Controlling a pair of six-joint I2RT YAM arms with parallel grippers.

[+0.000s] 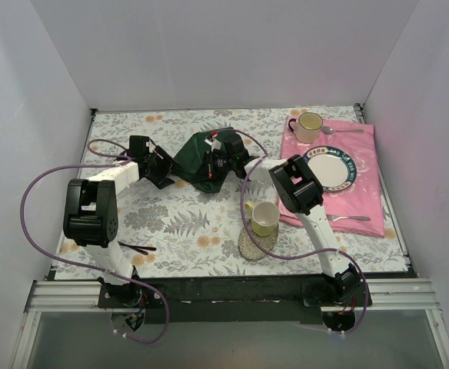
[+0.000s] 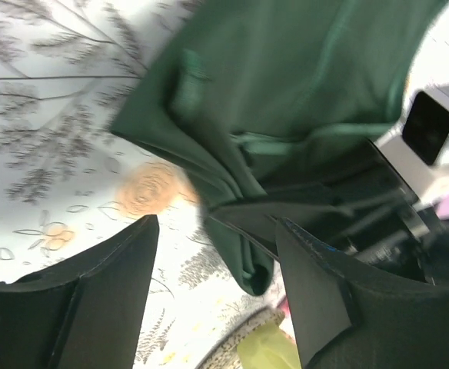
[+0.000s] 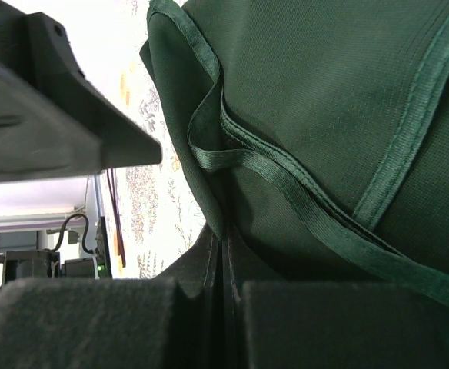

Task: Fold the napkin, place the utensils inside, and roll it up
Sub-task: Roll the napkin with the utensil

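The dark green napkin [image 1: 197, 157] lies crumpled at the table's middle back, partly lifted. My right gripper [image 1: 218, 163] is shut on a hemmed fold of it; in the right wrist view the fingers [image 3: 209, 265] pinch the cloth [image 3: 324, 115] between them. My left gripper [image 1: 161, 167] is open at the napkin's left edge. In the left wrist view [image 2: 217, 265] a hanging fold of the napkin [image 2: 247, 254] sits between the spread fingers, close to the right one, apart from both. The slate-blue fork is not in view.
A pink cloth [image 1: 363, 204] at the right holds a plate [image 1: 330, 167], a cream cup [image 1: 309, 125], a silver spoon [image 1: 341, 130] and a silver fork [image 1: 349, 218]. A green cup [image 1: 263, 217] stands on a coaster. A dark utensil [image 1: 136, 247] lies near the left base.
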